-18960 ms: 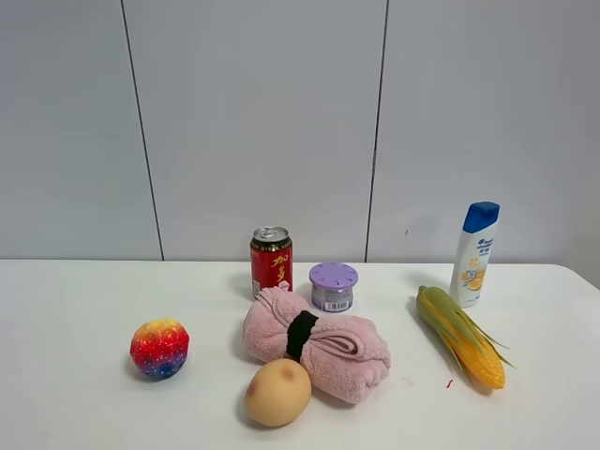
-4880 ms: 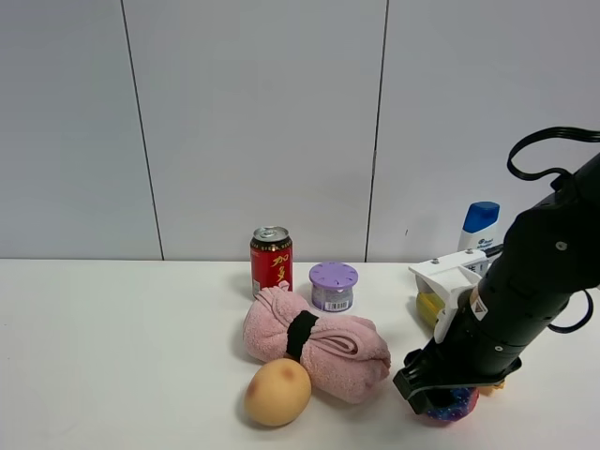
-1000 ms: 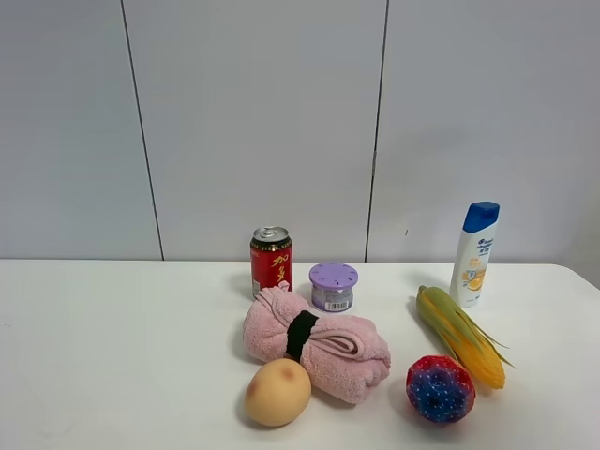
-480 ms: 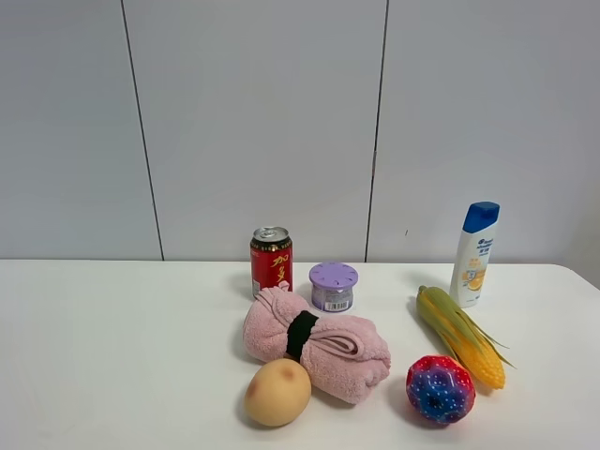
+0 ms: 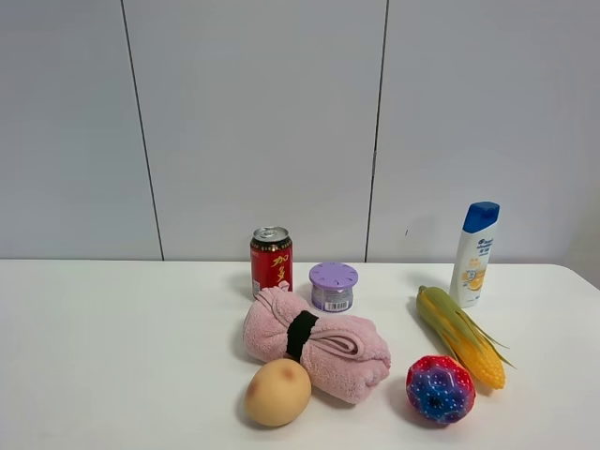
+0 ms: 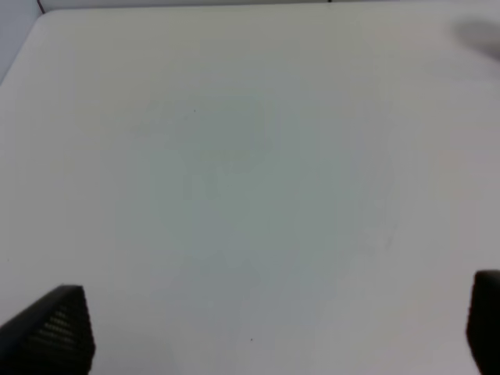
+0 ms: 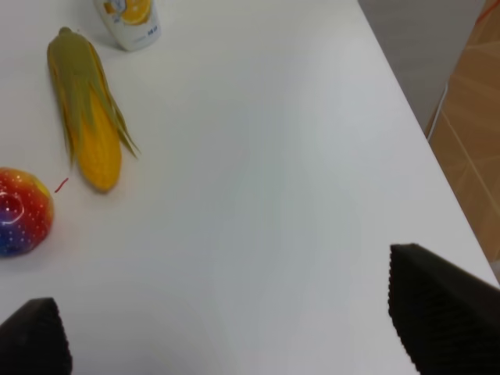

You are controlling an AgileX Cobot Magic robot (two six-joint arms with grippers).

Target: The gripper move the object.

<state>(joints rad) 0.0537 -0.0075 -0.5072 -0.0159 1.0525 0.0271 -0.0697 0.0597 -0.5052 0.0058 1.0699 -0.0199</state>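
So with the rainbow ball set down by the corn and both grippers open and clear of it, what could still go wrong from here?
The ball is round and lies free on the flat white table, so it might roll, perhaps toward the front edge. It also sits close beside the corn, leaving any re-grasp little room on that side. The right gripper is open near the table's right edge.

The ball point(image 5: 440, 389) is bumpy red around a blue and purple middle, speckled with pale dots; the right wrist view shows it red, yellow and blue. The corn point(image 5: 461, 336) is yellow with green husk. The bottle point(image 5: 473, 255) is white with a blue cap and an orange label mark. The towel point(image 5: 314, 345) is pink with a black band. The egg point(image 5: 277, 392) is tan with a brownish blotch. The can point(image 5: 271, 262) is red with gold lettering, and the small jar point(image 5: 333, 287) has a lilac lid. The table point(image 5: 112, 375) is white.
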